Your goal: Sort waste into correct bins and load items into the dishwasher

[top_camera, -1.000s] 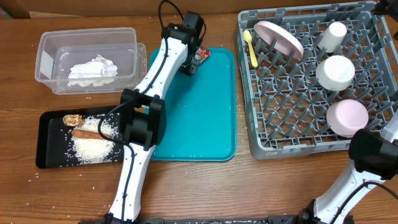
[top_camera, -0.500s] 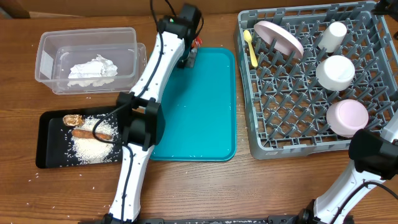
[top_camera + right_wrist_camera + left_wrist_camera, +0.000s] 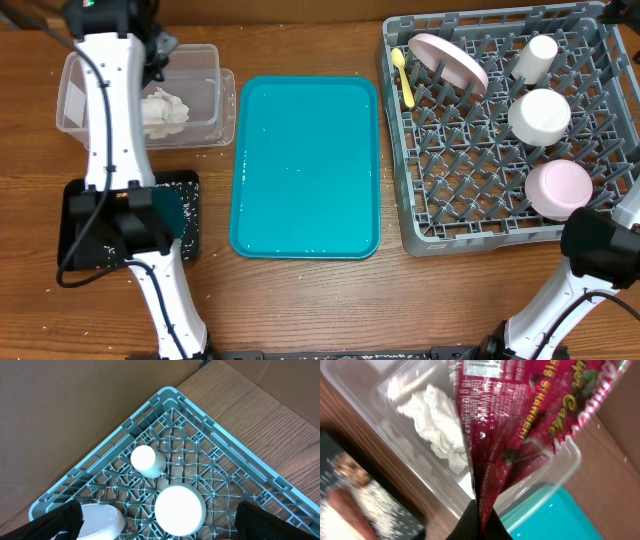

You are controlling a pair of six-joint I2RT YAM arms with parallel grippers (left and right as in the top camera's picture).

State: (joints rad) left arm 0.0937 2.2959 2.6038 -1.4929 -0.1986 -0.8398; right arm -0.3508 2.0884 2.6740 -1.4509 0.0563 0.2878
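Observation:
My left gripper (image 3: 478, 527) is shut on the pinched end of a red wrapper (image 3: 520, 410), which hangs over the clear plastic tub (image 3: 205, 60). A crumpled white napkin (image 3: 437, 425) lies inside that tub. In the overhead view the left gripper (image 3: 155, 48) is above the tub's back left part. The black tray (image 3: 355, 465) holds brown food scraps (image 3: 345, 502) and rice (image 3: 387, 510). The grey dish rack (image 3: 420, 215) carries the plate (image 3: 448, 60), yellow spoon (image 3: 403, 75), cup (image 3: 535, 55) and two bowls (image 3: 538, 115). My right gripper (image 3: 162, 525) is open above the rack, holding nothing.
The teal tray (image 3: 305, 165) lies between the bins and the rack, bare except for a few rice grains. My left arm (image 3: 110, 130) crosses over the black tray (image 3: 188, 215) and hides most of it. Loose rice dots the wood beside the tub.
The left gripper closed on the wrapper at the teal tray's back edge, lifted it and swung left over the clear tub. The right arm has not moved.

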